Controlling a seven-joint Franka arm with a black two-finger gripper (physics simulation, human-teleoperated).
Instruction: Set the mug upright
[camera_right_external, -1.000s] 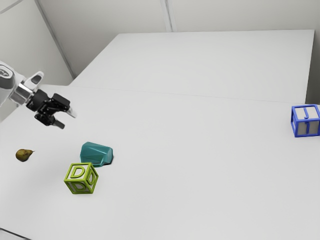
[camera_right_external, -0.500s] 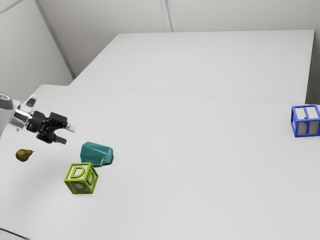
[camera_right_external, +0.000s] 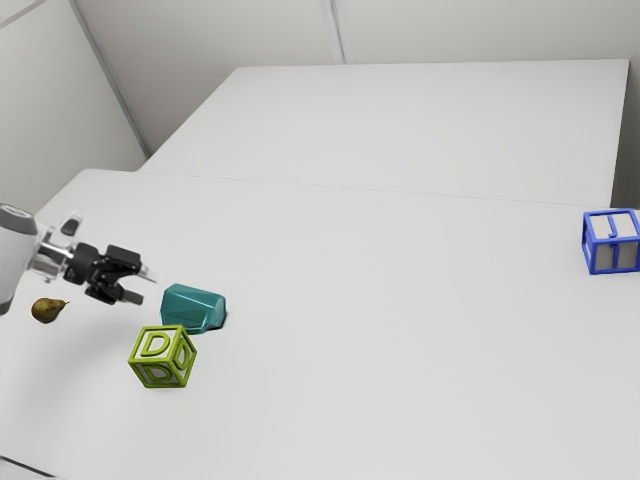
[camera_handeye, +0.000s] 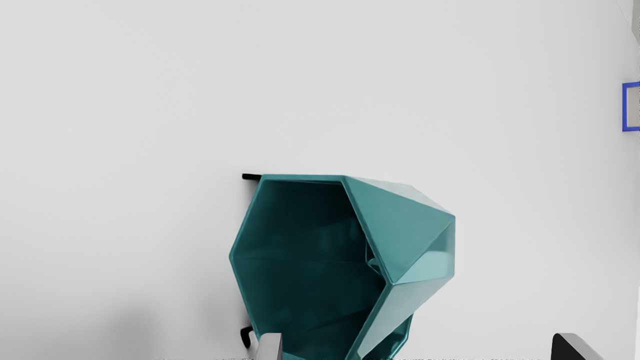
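Observation:
The black gripper (camera_right_external: 148, 286) hangs in the exterior view's left part, just to the left of the teal mug (camera_right_external: 192, 308) and slightly higher in that picture. The mug lies on its side on the table. In the wrist view the mouth of the mug (camera_handeye: 310, 250) faces the camera, showing a dark inside, and part of its handle shows low beside the body. The open gripper (camera_handeye: 416, 345) has its fingertips wide apart, one overlapping the mug's rim in the picture, the other beyond the mug; nothing is held.
A green letter block (camera_right_external: 162, 357) stands right beside the mug, on the near side in the exterior view. A brown pear (camera_right_external: 47, 310) lies at the exterior view's left, near the arm. Far off at the exterior view's right is a blue letter block (camera_right_external: 611, 241).
Over the last second my hand has moved down in the exterior view and a little to its right, closer to the mug. The mug, blocks and pear have stayed where they were.

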